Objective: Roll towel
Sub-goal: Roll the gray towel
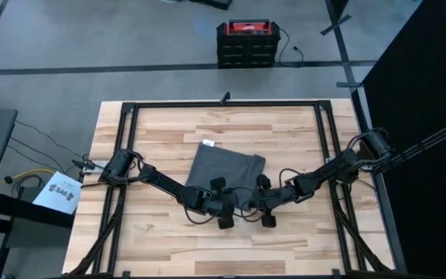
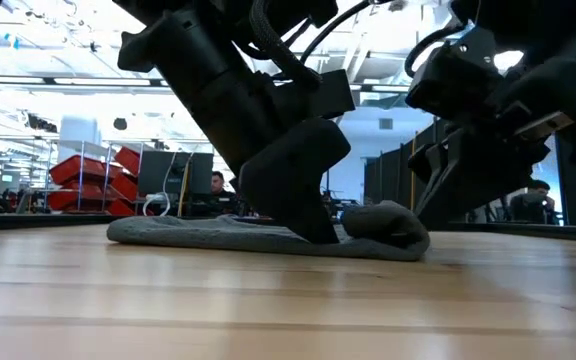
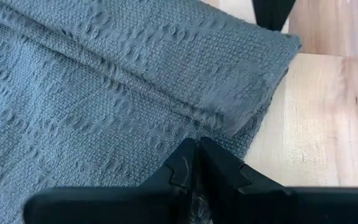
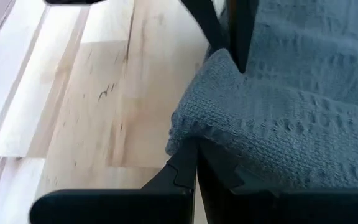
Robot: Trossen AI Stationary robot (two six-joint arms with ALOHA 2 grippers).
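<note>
Grey towel (right edge rolled), mid-table

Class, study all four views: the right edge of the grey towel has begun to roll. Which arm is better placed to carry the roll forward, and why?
Neither clearly; it looks like a two-arm job. The left gripper and right gripper each pinch the towel at the near end of its rolled right edge, facing each other. Neither sits nearer the roll's middle.

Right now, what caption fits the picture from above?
Both grippers, left and right, pinch the near edge of the towel on the table.
</note>
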